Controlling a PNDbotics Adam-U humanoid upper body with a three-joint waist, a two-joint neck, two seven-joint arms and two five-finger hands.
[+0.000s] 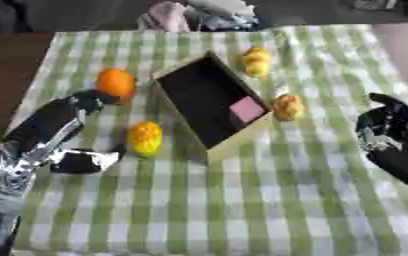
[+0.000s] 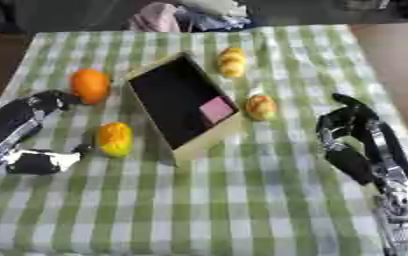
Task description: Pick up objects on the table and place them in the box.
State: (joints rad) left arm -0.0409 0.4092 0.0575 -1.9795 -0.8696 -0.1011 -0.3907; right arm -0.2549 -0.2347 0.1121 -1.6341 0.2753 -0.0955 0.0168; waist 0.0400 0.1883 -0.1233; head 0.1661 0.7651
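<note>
An open cardboard box (image 1: 183, 89) lies tilted at mid-table, with a pink block (image 1: 247, 109) inside it. An orange (image 1: 116, 84) sits left of the box, and a yellow-orange fruit (image 1: 145, 138) lies in front of that. A yellow roll (image 1: 256, 61) is to the right of the box's far end. A small orange-yellow fruit (image 1: 288, 107) rests against the box's right side. My left hand (image 1: 48, 125) is open, its fingertips right beside the orange and its thumb (image 1: 89, 161) near the yellow-orange fruit. My right hand (image 2: 352, 131) hovers open at the right and holds nothing.
A green-and-white checked cloth (image 1: 242, 200) covers the table, and its near half holds no objects. Bundled clothes (image 1: 199, 17) lie past the far edge. Brown table top shows along the left side.
</note>
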